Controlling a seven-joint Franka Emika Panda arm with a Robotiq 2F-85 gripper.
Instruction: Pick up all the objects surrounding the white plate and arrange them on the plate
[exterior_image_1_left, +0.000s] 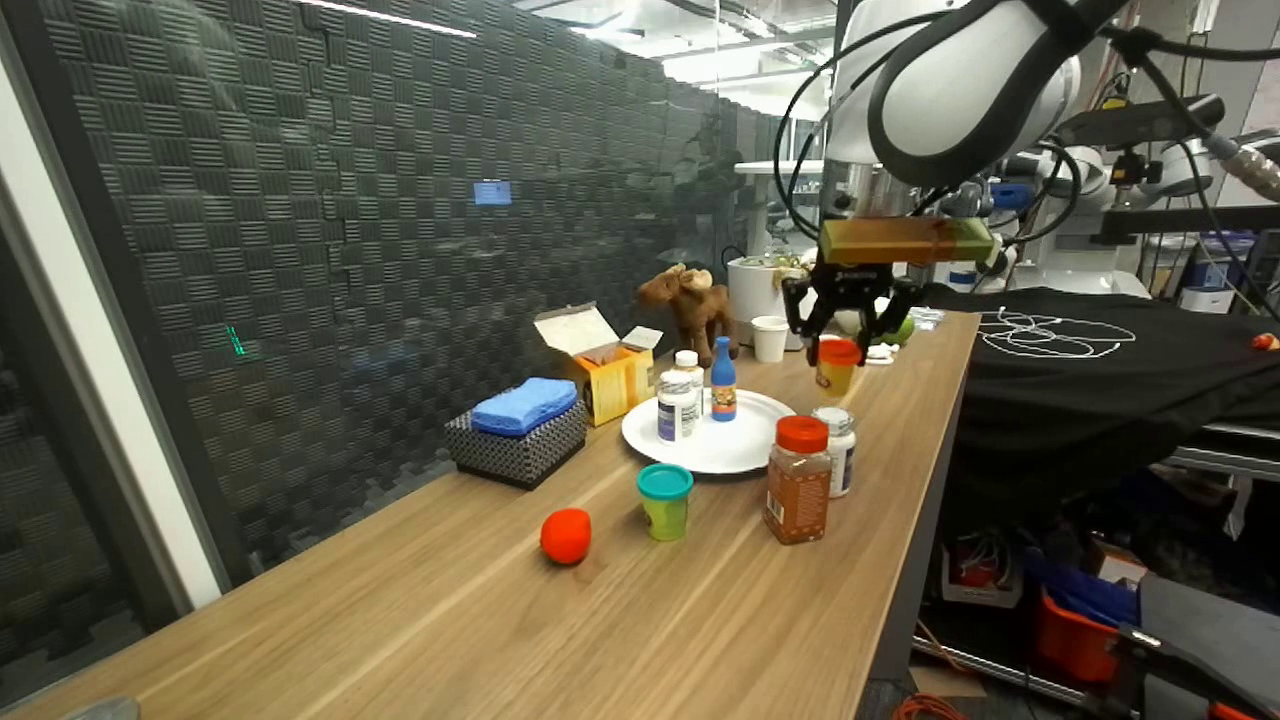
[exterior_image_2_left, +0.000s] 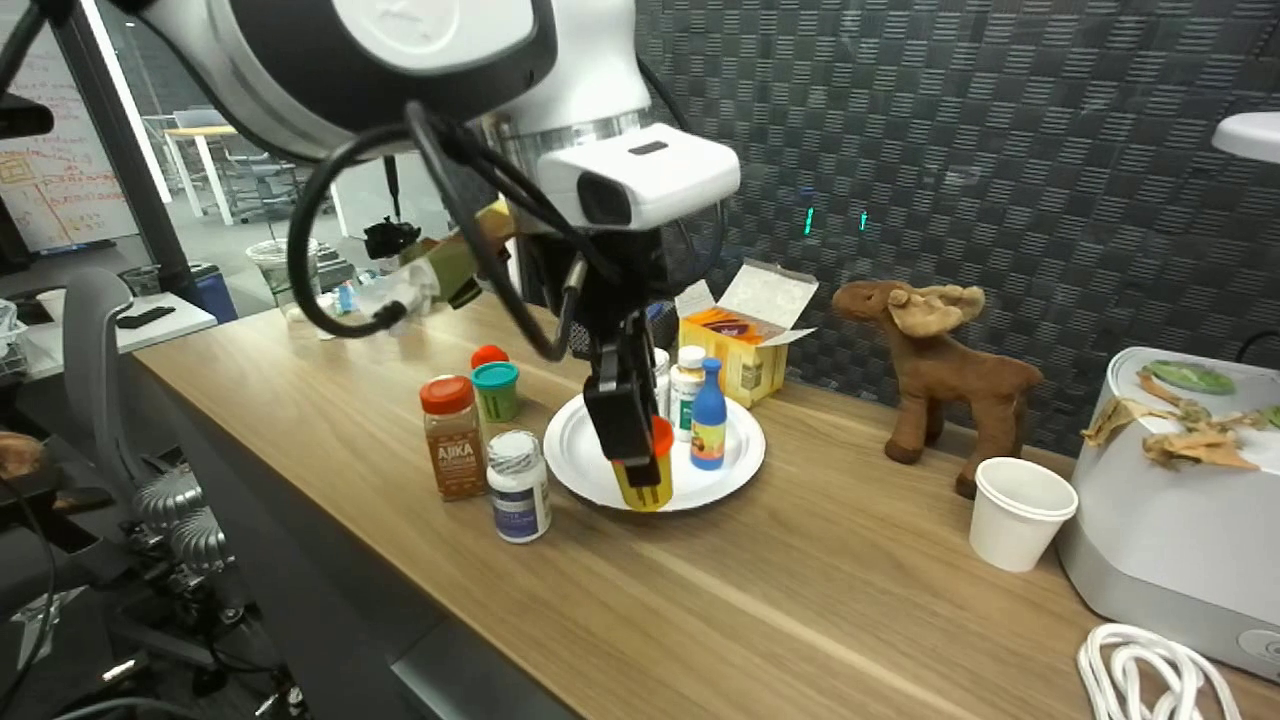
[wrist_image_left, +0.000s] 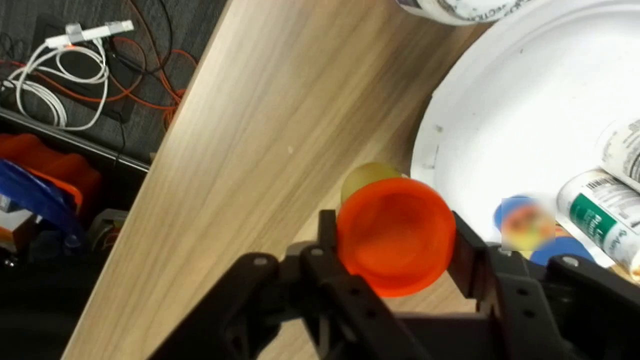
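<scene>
Jaws are closed on the yellow tub (exterior_image_1_left: 834, 380), and I have its orange lid (wrist_image_left: 395, 240) pinched from two sides in the gripper (exterior_image_1_left: 838, 352). It is upright, or nearly so, and in an exterior view it shows just past the far right rim of the plate (exterior_image_1_left: 735, 453); whether its base touches the table (exterior_image_1_left: 620, 630) I cannot tell. On the plate, toward the far left, I see two white bottles (exterior_image_1_left: 677, 412) standing close together, one behind the other, and the blue bottle (exterior_image_1_left: 723, 383) upright just to their right. Four more things sit around the plate. Nearest in an exterior view, at the left, is the tomato (exterior_image_1_left: 566, 536); the green cup (exterior_image_1_left: 666, 508) stands to its right, by the plate's near rim, and the jar (exterior_image_1_left: 798, 488) stands upright farther right. Just behind the jar, a little to the right, I make out a third white bottle (exterior_image_1_left: 842, 458), which it partly hides. Along the left edge of the table, from near to far, I have the woven box (exterior_image_1_left: 525, 455) with the blue cloth (exterior_image_1_left: 525, 403) on top, the yellow box (exterior_image_1_left: 618, 385) with its flaps raised, and the toy moose (exterior_image_1_left: 700, 310), with the paper cup (exterior_image_1_left: 769, 340) to its right.
</scene>
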